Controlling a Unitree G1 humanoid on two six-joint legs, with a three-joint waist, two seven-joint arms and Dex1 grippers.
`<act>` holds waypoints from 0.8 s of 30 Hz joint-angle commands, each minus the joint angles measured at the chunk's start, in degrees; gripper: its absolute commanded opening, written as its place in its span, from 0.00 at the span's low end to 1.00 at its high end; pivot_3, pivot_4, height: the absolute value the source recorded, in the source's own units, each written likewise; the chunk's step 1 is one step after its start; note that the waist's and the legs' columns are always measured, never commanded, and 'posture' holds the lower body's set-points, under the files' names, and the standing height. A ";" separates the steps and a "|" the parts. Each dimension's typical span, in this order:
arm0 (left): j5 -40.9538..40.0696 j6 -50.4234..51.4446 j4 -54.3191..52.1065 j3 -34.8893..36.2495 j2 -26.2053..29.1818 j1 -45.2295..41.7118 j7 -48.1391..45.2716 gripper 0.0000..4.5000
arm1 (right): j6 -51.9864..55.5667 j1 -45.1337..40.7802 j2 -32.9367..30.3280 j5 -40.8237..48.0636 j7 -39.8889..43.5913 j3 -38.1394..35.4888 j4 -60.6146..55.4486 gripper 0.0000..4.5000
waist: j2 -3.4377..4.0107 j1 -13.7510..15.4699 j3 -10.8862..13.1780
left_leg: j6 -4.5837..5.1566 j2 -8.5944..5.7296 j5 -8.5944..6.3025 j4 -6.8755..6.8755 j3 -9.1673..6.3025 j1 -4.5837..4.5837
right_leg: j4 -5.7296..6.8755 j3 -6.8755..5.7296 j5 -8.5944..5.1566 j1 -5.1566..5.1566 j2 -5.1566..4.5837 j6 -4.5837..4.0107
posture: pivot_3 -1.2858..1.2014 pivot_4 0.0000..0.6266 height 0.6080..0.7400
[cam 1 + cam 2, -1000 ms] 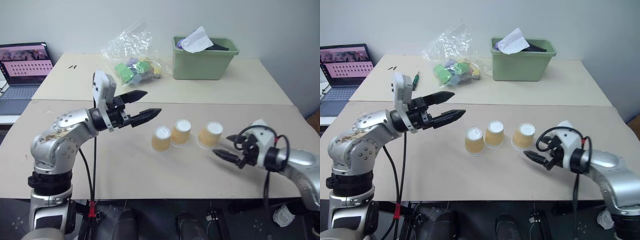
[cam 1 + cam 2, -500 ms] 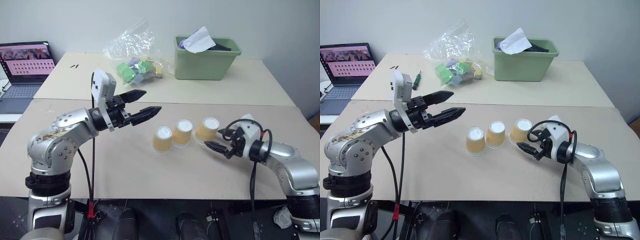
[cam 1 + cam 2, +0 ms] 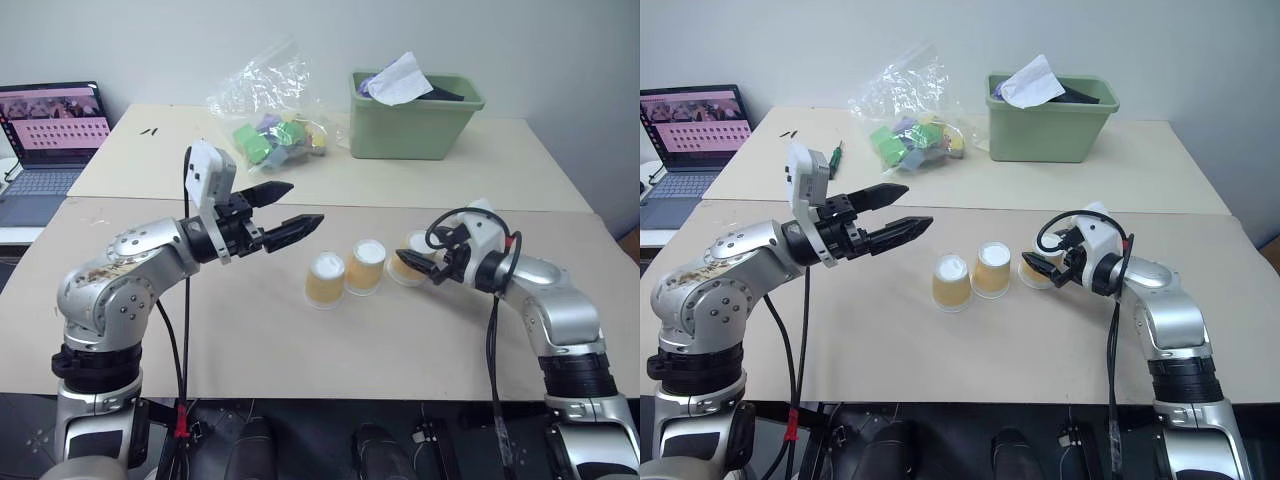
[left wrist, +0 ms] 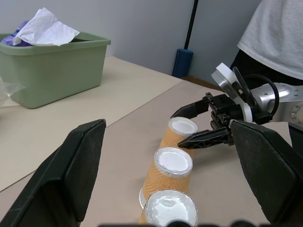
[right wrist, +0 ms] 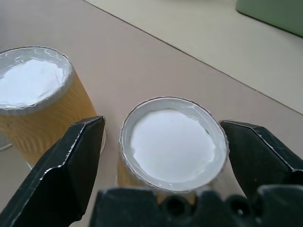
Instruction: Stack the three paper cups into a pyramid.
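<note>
Cups [image 3: 366, 266] stand upside down, bases up, axes vertical; right gripper [image 5: 163, 161] gapes around the rightmost one, left gripper [image 3: 290, 207] likewise agape.

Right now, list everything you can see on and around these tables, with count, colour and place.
Tapered paper cups: three, tan-orange with white bases, upside down in a row mid near table.
Rectangular plastic bin: one, green, far table, crumpled white paper on top.
Clear plastic bag: one, holding green and other coloured blocks, far table, left of the bin.
Laptop: one, open, screen lit, far left.
Tables: two, beige, near and far.
Person: one, white shirt, in the left wrist view.
Left gripper: black, open, in the air left of the cups.
Right gripper: black, open, straddling the rightmost cup.
</note>
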 commanded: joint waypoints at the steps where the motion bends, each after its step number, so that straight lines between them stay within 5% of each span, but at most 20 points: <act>1: -0.50 -0.83 -2.52 0.23 0.66 0.09 0.01 1.00 | -0.68 -1.68 0.12 -0.42 -0.46 -0.72 -0.38 1.00 | 0.00 -0.04 0.00 | 0.00 0.00 0.00 0.00 0.00 0.00 | 0.00 0.00 0.00 0.00 0.00 0.00 | 0.52 0.24 0.64; 4: -0.54 -0.94 -2.66 0.31 0.81 0.25 -0.08 1.00 | -0.71 -1.82 0.40 -0.62 -0.46 -0.92 -0.14 1.00 | 0.00 -0.04 0.00 | 0.00 0.00 0.00 0.00 0.00 0.00 | 0.00 0.00 0.00 -0.01 0.00 0.00 | 0.52 0.24 0.64; 11: 3.08 -4.00 -3.31 -0.36 3.34 5.12 -1.82 1.00 | -0.69 -3.15 0.87 -0.62 0.20 -0.79 0.15 0.61 | 0.01 -0.20 0.00 | 0.00 0.00 0.00 -0.03 0.00 0.00 | 0.00 0.01 0.00 -0.04 0.00 -0.01 | 0.52 0.24 0.64; 24: 3.27 -4.18 -9.86 1.84 4.01 15.49 1.43 1.00 | -1.29 -19.73 -5.63 0.43 8.51 -1.73 4.80 0.61 | 0.22 -0.14 0.15 | 0.00 0.00 0.00 -0.04 0.07 -0.04 | 0.00 0.08 0.01 -0.13 -0.01 -0.02 | 0.52 0.24 0.64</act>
